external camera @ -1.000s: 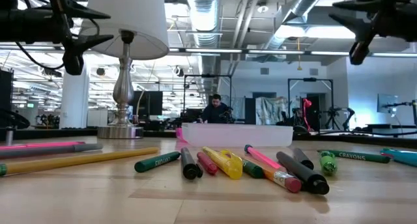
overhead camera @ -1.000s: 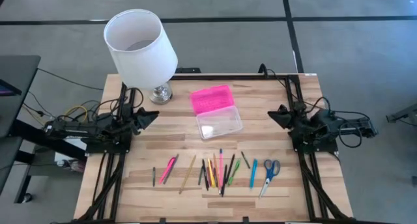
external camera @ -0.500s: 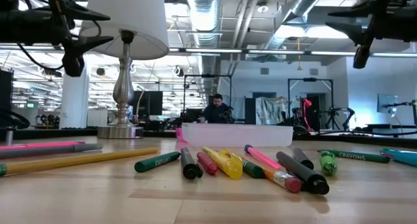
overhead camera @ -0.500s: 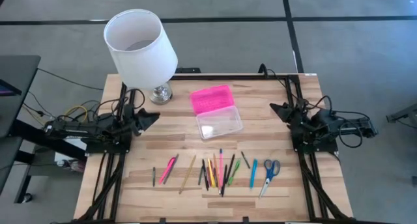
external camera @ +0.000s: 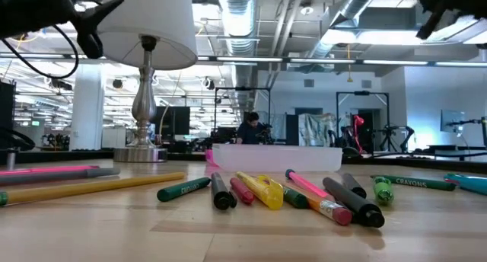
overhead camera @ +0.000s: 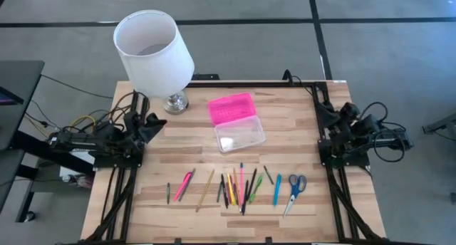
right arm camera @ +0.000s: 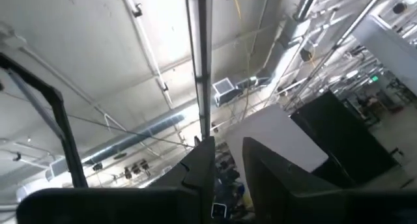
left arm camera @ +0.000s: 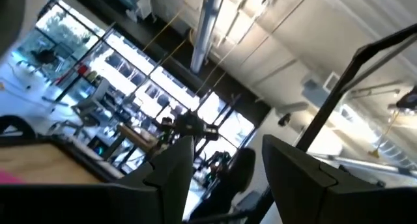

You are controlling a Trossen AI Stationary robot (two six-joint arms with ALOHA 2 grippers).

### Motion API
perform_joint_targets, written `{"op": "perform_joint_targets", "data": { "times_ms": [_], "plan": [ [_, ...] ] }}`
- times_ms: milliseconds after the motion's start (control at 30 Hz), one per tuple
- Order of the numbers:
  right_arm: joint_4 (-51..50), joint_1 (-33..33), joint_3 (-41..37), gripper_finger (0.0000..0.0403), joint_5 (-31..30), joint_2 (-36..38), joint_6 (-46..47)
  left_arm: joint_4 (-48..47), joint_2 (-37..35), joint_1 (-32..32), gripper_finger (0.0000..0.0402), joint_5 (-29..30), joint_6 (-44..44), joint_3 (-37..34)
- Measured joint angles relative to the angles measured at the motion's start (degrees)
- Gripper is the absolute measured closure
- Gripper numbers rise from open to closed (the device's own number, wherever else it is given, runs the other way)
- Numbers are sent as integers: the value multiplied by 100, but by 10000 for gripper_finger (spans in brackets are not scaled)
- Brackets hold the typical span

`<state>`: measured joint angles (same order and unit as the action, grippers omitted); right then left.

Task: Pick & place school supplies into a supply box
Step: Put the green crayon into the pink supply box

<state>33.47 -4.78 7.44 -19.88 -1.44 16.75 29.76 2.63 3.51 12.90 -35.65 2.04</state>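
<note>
Supply box (overhead camera: 237, 122) lies between left gripper (overhead camera: 155, 123) and right gripper (overhead camera: 324, 111).

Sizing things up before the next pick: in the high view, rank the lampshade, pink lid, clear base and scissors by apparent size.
1. White lampshade, though nearer the camera.
2-3. Pink lid and clear base look alike.
4. Blue-handled scissors.

A robotics lab or open industrial workspace. The low view looks across a wooden table (external camera: 243, 231) into a big open hall with exposed silver ducts (external camera: 358, 11) and pipes under the ceiling, strip lights, white columns (external camera: 87, 113) and black metal frames (external camera: 240, 110). A person (external camera: 251, 129) sits at equipment far behind. From above, the table stands on a grey floor (overhead camera: 235, 3) marked with dark lines, cables (overhead camera: 78, 124) trailing off its left edge.
</note>
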Motion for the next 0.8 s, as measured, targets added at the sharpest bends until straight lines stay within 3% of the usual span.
{"op": "perform_joint_targets", "data": {
  "times_ms": [200, 400, 600, 800],
  "plan": [
    [-45, 0, 624, 328, 491, -612, -817, 397, 1, -2, 223, -130, 184, 0],
    [-65, 0, 1347, 328, 599, -1523, -1683, 414, 3, -2, 223, -164, 397, 182],
    [-669, 4, 2157, 328, 595, -2309, -1683, -11, 233, -2, 223, -438, 879, 893],
    [-1412, 4, 2983, 328, 597, -3109, -1729, -1073, 1061, -2, 223, -829, 1147, 1970]
  ]
}}
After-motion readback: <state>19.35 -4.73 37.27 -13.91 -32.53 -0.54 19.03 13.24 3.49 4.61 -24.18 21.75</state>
